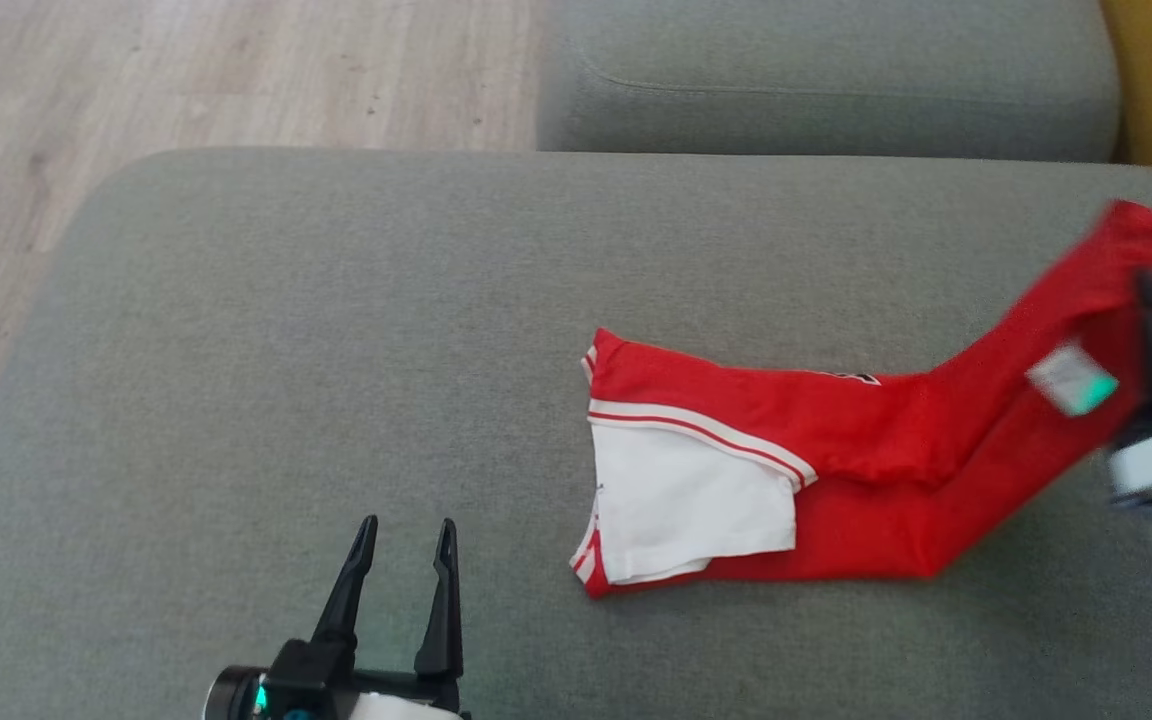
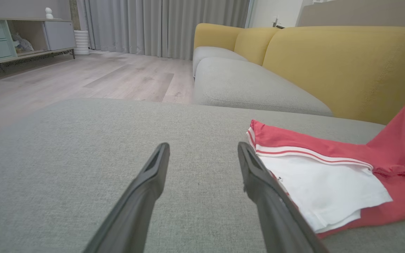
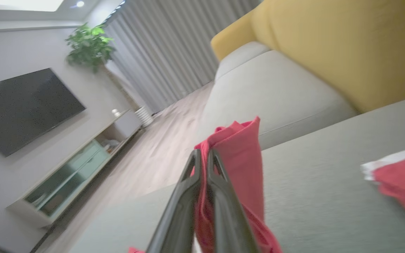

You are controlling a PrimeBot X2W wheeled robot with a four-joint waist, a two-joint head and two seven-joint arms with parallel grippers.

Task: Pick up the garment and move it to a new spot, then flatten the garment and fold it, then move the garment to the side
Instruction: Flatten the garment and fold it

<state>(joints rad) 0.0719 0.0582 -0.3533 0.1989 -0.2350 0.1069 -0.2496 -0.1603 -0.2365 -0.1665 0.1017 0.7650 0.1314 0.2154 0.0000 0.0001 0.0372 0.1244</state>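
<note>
Seat cushion (image 1: 286, 350) bare leftward — garment (image 1: 866, 450) (right side) obstructs.

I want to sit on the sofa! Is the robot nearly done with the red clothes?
Probably not yet. Done: the right gripper has its jaws shut on the garment at its red end. In hand: that end is raised off the grey cushion; the rest lies on it. Left: finishing the folding, setting aside. The left gripper hangs open.

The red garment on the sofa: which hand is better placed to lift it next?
Right. The right hand is shut on the garment at its raised end; the left hand hangs open over bare cushion, apart from it.
</note>
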